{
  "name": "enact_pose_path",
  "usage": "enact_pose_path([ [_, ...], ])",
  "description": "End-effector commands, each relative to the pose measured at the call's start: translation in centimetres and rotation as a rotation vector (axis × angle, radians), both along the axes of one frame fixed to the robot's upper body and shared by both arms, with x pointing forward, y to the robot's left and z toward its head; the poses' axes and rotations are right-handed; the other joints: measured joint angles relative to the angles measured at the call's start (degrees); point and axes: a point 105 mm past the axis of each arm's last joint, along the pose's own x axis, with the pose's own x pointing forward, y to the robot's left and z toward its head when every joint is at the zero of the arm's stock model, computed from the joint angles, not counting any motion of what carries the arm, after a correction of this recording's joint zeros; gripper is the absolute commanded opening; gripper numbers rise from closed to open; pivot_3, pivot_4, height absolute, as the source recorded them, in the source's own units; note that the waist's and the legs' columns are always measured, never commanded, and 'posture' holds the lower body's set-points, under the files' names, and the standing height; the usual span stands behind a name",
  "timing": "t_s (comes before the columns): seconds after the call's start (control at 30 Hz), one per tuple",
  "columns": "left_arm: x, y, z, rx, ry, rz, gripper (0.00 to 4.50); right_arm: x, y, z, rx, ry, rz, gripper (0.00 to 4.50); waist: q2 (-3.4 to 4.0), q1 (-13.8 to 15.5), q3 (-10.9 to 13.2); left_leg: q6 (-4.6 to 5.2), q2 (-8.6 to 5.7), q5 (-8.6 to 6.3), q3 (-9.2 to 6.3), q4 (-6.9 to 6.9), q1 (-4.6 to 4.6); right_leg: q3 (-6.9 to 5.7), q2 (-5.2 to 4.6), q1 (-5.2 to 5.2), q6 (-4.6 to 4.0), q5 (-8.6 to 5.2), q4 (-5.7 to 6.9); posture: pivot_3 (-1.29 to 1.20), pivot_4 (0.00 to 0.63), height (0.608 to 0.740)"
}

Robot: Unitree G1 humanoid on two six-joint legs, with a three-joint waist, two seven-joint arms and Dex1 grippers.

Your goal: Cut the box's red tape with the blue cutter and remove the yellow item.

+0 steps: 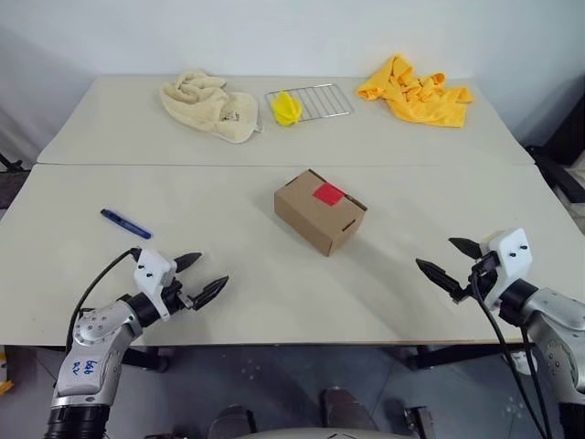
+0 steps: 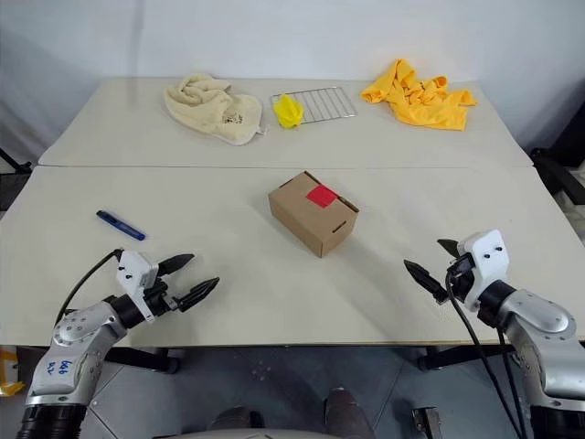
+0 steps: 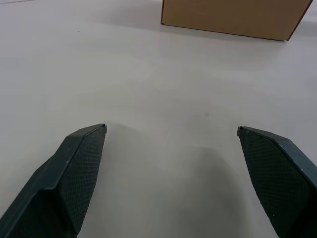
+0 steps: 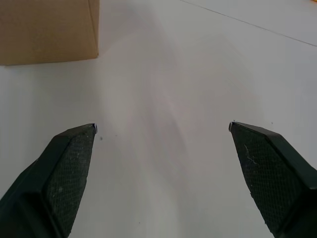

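Note:
The brown cardboard box [image 1: 320, 211] stands shut in the middle of the near table, with red tape [image 1: 328, 193] on its lid and a slot in its right side. The blue cutter [image 1: 125, 223] lies flat on the table to the left, just beyond my left gripper [image 1: 203, 277]. That gripper hovers open over the near left edge, pointing towards the box [image 3: 233, 17]. At the near right my right gripper [image 1: 446, 261] is open too, angled towards the box [image 4: 47, 29]. Nothing is between either pair of fingers. The yellow item inside the box is hidden.
On the far table lie a beige towel [image 1: 210, 104], a small wire rack [image 1: 311, 101] with a yellow object [image 1: 287, 109] at its left end, and a crumpled yellow cloth [image 1: 416, 91]. A seam [image 1: 274, 165] runs between the two tables.

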Motion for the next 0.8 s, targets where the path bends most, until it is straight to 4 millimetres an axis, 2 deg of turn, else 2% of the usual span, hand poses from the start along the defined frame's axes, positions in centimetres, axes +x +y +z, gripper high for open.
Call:
enact_pose_path([
  [0.03,0.3,0.0,0.5,0.008,-0.03,0.003,4.47,0.1,-0.1,1.1,-0.003,-0.056,-0.011,4.5,0.0,0.0,0.0,0.0,0.0,0.0,0.0,0.0,0.0,0.0,0.0,0.0,0.0,0.0,0.0,0.0,0.15,0.74],
  [0.13,0.6,-0.1,0.6,0.005,-0.025,0.008,4.47,0.2,-0.2,1.0,-0.002,-0.055,-0.019,4.5,0.0,0.0,0.0,0.0,0.0,0.0,0.0,0.02,0.0,0.0,0.0,0.0,0.0,0.0,0.03,0.0,0.15,0.74],
  [0.27,2.0,0.2,0.3,0.019,0.017,0.097,4.47,0.4,-0.3,0.9,0.002,-0.055,-0.041,4.5,0.0,0.1,0.0,0.0,0.0,0.0,0.0,0.06,0.01,0.0,0.0,0.0,0.0,0.0,0.08,0.0,0.15,0.74],
  [0.5,3.1,-0.7,0.7,0.015,-0.01,0.07,4.47,1.0,-0.4,1.2,-0.018,-0.085,-0.11,4.5,0.0,0.0,0.0,0.0,-0.01,0.0,0.0,0.1,0.01,0.0,0.0,-0.01,0.01,0.0,0.14,0.0,0.15,0.74],
  [0.6,5.4,0.4,0.5,0.018,0.019,0.123,3.86,1.3,-0.2,2.3,-0.012,-0.142,-0.161,3.86,0.01,0.2,0.0,-0.01,-0.01,0.01,-0.01,0.18,0.03,-0.02,0.01,-0.01,0.01,0.0,0.27,0.0,0.15,0.74],
  [0.8,9.7,0.2,1.6,0.0,-0.038,0.144,2.09,1.5,1.0,2.5,0.004,-0.152,-0.167,1.87,0.03,0.3,0.0,0.0,-0.06,0.0,-0.02,0.63,0.01,-0.01,0.02,0.01,0.07,0.04,0.52,0.0,0.15,0.74],
])
